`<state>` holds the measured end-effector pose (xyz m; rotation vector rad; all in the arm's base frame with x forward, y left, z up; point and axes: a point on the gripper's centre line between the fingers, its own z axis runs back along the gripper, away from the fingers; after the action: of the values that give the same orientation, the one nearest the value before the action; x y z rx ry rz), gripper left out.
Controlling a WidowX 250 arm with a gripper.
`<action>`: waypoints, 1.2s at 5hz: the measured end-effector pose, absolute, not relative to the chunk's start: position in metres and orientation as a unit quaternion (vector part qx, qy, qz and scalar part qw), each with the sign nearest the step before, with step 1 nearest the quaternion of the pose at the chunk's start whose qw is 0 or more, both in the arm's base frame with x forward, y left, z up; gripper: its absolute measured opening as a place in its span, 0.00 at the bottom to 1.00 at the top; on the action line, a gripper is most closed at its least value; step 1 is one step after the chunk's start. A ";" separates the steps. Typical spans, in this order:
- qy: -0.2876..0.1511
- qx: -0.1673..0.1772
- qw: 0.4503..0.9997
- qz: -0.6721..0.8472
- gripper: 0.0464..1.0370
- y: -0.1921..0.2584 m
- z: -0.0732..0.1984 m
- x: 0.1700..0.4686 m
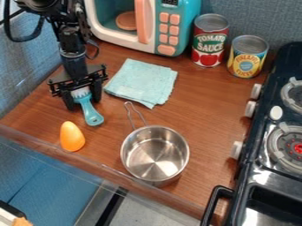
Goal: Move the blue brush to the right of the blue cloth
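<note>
The black gripper (82,96) hangs down at the left of the counter, shut on the bristled head of the blue brush (91,114). The brush's handle points toward the front and slightly right. Part of its head is hidden by the gripper. Right of the gripper lies the folded light-blue cloth (141,81), apart from the brush.
A metal pot (154,154) stands in front of the cloth, its handle pointing back toward it. An orange egg-shaped object (72,137) is near the front left. Behind are a toy microwave (171,26), a red can (210,42) and a yellow can (247,57). The stove (259,154) borders the right.
</note>
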<state>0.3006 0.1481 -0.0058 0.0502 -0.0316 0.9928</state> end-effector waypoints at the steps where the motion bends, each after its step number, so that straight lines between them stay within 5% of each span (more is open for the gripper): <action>1: -0.051 0.015 0.904 0.423 0.75 0.147 0.024 0.311; 3: -0.096 0.015 0.964 0.247 0.74 0.084 0.060 0.358; 6: -0.057 0.022 0.988 0.145 0.74 -0.032 0.022 0.403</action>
<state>0.4034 -0.0316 0.0219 0.0438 -0.1146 0.2917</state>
